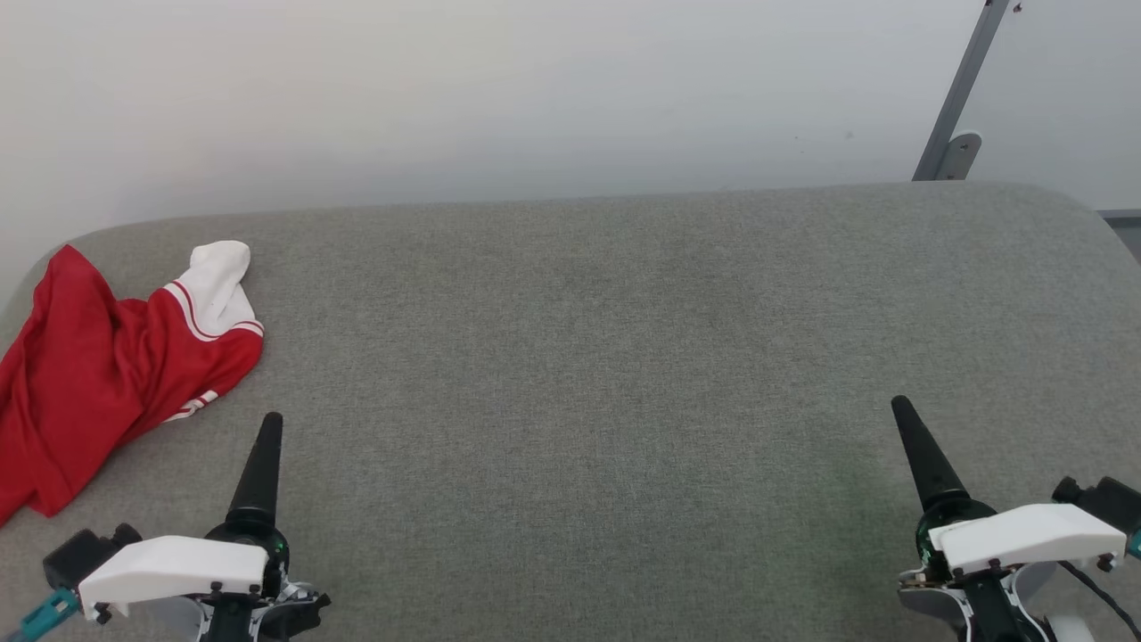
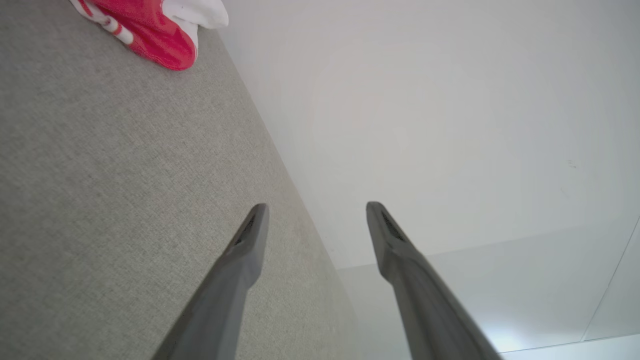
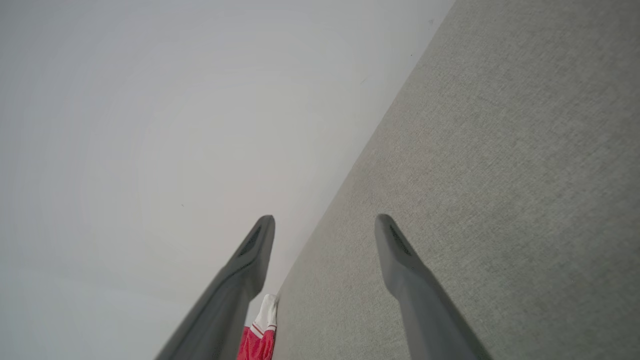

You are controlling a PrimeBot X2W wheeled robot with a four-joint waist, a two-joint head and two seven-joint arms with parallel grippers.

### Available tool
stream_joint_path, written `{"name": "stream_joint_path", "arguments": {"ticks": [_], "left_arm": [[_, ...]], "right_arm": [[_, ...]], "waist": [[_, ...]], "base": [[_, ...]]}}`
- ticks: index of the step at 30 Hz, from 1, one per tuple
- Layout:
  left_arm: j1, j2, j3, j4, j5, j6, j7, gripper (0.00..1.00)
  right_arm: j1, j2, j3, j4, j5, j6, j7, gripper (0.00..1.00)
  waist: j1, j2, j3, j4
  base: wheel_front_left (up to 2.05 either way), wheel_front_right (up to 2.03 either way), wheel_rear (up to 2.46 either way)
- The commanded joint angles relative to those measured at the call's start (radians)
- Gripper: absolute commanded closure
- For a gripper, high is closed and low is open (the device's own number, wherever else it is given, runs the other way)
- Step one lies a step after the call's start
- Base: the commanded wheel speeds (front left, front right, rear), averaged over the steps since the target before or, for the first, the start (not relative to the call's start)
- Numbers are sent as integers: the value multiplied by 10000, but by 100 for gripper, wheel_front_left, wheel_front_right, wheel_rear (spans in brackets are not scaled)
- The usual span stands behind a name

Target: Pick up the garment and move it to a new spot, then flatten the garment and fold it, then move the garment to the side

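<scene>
The garment (image 1: 98,357) lies crumpled at the far-left corner of the grey padded surface (image 1: 624,357), its white cuff (image 1: 218,276) turned up toward the surface's far edge. It runs to the surface's left edge, and we cannot tell whether any of it hangs over. Our left gripper (image 2: 316,207) hovers over the near-left part of the surface, close to the garment but apart from it, jaws spread wide and empty. Our right gripper (image 3: 325,220) hovers over the near-right part of the surface, equally wide and holding nothing.

We judge the pickup not yet begun. The risks we see:
- Pinching only the cuff or one loose layer could let the rest trail and drag.
- A nudge toward the left edge could tip the heap off the surface.
- Coming down too low could dig the fingertips into the upholstery.
</scene>
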Motion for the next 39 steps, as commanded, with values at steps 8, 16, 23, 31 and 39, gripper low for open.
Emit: {"name": "stream_joint_path", "arguments": {"ticks": [8, 16, 23, 31, 39], "left_arm": [[-222, 452, -445, -230, 1576, 222, -377, 0], [-163, 636, -623, -301, 2857, 180, -712, 0], [-66, 647, -555, -372, 3687, 65, -948, 0], [15, 676, -509, -367, 4461, -88, -1176, 0], [93, 673, -462, -402, 5293, -225, -1414, 0]], "right_arm": [[-340, -156, 185, -178, -1329, 15, -114, 0], [-332, -169, 189, -252, -2551, 16, -298, 0], [-247, -159, 133, -362, -3421, 16, -410, 0], [-192, -119, 93, -506, -4286, 17, -530, 0], [-139, -75, 107, -639, -5212, 18, -610, 0]], "waist": [[0, 0, -30, 25], [0, 0, -71, 32], [0, 0, -104, 30], [0, 0, -129, 38], [0, 0, -169, 54]], "base": [[0, 0, 0], [0, 0, 0], [0, 0, 0], [0, 0, 0], [0, 0, 0]]}}
